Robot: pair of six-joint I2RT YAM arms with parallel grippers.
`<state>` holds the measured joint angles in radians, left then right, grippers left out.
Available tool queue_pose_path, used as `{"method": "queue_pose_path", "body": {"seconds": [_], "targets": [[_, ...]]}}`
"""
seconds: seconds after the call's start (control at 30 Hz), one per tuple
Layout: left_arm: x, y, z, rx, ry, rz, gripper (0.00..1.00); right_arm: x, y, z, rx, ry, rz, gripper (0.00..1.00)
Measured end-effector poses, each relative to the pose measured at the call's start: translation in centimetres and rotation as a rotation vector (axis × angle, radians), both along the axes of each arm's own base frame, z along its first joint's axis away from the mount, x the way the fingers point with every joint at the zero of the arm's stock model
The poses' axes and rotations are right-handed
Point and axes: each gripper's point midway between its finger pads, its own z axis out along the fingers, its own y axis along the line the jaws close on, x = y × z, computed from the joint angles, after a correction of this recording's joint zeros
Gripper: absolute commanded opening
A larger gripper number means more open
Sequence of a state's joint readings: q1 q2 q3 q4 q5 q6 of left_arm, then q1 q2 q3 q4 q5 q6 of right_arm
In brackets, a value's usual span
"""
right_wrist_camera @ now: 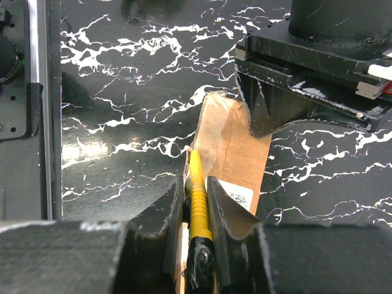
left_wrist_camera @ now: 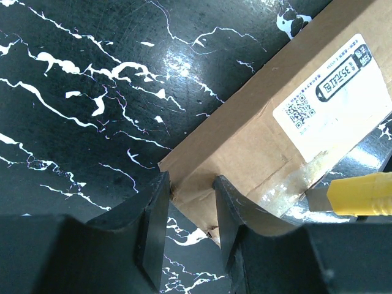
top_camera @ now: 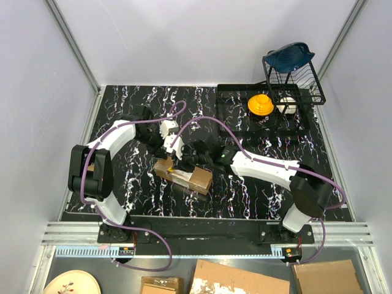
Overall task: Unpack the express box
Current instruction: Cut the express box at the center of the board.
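The express box (top_camera: 191, 177), a small brown carton with clear tape and a white label (left_wrist_camera: 334, 98), lies on the black marbled table in front of both arms. My left gripper (left_wrist_camera: 191, 190) stands over its left end (top_camera: 176, 158), with its fingers (left_wrist_camera: 153, 214) closed skew across that end's corners. A yellow-and-black utility knife (right_wrist_camera: 197, 196) sits in my shut right gripper (right_wrist_camera: 196, 184), which is at the box's top edge (top_camera: 197, 158). The knife's blade end (left_wrist_camera: 315, 199) rests on the taped face of the box (right_wrist_camera: 236, 147). The left gripper's finger (right_wrist_camera: 264, 116) shows at the box's far end.
A black wire rack (top_camera: 300, 79) with a blue item (top_camera: 288, 55) stands at the back right over a black tray (top_camera: 236, 92) that holds a yellow piece (top_camera: 260, 104). Torn cardboard (top_camera: 239, 278) and a plate (top_camera: 70, 285) lie below the table's near rail.
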<state>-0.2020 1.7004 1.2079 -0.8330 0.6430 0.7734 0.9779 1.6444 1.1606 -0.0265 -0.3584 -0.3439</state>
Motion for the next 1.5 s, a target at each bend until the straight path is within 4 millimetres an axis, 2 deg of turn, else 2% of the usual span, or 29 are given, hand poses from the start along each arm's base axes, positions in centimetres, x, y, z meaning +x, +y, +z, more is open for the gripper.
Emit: {"method": "queue_pose_path", "body": {"seconds": [0.6, 1.13, 1.5], "targets": [[0.0, 0.0, 0.0, -0.001, -0.009, -0.002, 0.34, -0.2, -0.3, -0.9, -0.037, 0.004, -0.016, 0.0], [0.0, -0.3, -0.1, -0.002, -0.015, -0.013, 0.33, -1.2, -3.4, -0.6, -0.096, 0.017, -0.08, 0.0], [0.0, -0.4, -0.2, 0.003, -0.017, -0.016, 0.33, -1.7, -4.5, -0.5, -0.126, 0.029, -0.088, 0.0]]}}
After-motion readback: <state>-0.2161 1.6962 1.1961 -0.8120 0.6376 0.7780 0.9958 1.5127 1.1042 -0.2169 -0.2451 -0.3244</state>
